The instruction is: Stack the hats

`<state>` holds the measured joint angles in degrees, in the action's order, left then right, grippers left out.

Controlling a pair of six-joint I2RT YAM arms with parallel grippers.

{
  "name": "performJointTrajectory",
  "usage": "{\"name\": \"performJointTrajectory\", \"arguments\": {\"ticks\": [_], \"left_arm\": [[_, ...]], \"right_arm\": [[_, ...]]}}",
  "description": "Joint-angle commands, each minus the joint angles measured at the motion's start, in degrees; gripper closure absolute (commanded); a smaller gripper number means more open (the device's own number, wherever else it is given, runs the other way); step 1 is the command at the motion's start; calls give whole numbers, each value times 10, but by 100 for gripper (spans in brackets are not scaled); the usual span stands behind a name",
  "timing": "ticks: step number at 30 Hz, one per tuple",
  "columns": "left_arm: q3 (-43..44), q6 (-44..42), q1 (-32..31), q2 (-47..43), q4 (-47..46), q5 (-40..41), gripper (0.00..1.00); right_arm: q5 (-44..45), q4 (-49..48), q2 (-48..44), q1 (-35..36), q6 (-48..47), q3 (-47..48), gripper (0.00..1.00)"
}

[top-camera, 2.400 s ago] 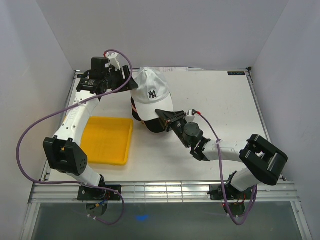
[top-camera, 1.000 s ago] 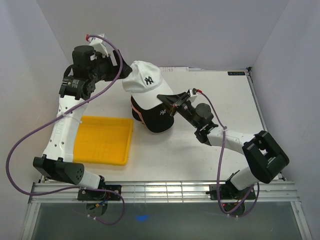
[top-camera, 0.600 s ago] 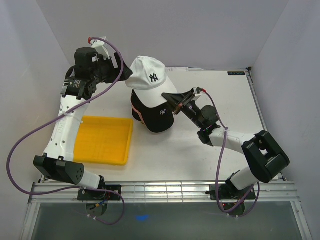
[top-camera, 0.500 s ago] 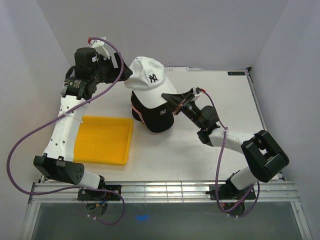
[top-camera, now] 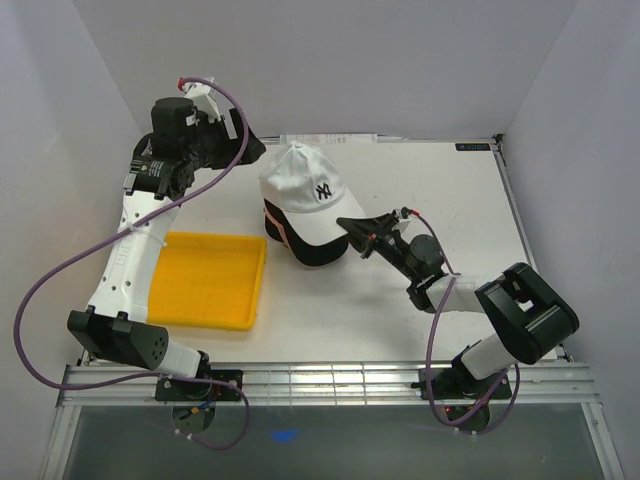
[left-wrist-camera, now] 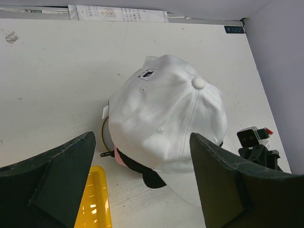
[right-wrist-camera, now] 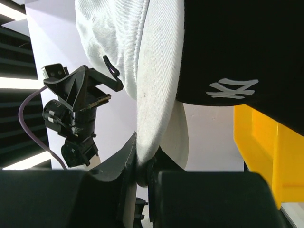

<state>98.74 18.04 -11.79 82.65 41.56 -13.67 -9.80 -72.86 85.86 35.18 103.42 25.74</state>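
At the left side of the table (top-camera: 440, 190) a yellow tray (top-camera: 212, 280) lies flat, with the left arm rising beside it. The left gripper (top-camera: 243, 150) hangs in the air over the far left part of the table, just left of the pile of caps and not touching it. In the left wrist view its two fingers (left-wrist-camera: 61, 175) stand wide apart with nothing between them, and the caps are seen below in the gap.

Near the middle of the table is the pile. The white cap (top-camera: 305, 190) is on top, with its dark NY logo turned to the right and the brim going down to the right. It covers the black cap (top-camera: 318, 252), which sits on the table just right of the tray. From the left wrist view the pink trim of the black cap (left-wrist-camera: 118, 156) shows under the white one at the left side, and beside it a piece of gold wire (left-wrist-camera: 103, 137) comes out. More than this I cannot see in the pile.

The right gripper (top-camera: 352, 227) reaches in low from the right. Its fingers (right-wrist-camera: 121, 164) are pressed together on the brim of the white cap, as the right wrist view shows, with the white logo of the black cap close beside.
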Motion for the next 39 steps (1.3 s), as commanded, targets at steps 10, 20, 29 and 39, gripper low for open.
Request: {"name": "performJointTrajectory", "arguments": {"ticks": [10, 20, 29, 39], "left_arm": [[-21, -7, 2, -27, -11, 3, 9], [-58, 16, 2, -7, -47, -11, 9], [-66, 46, 1, 47, -97, -39, 10], [-104, 61, 1, 88, -148, -53, 12]], "right_arm": [[-29, -131, 42, -18, 37, -47, 92], [-52, -156, 100, -22, 39, -82, 92], [-79, -192, 163, -25, 29, -97, 92], [-93, -223, 217, -26, 10, -115, 92]]}}
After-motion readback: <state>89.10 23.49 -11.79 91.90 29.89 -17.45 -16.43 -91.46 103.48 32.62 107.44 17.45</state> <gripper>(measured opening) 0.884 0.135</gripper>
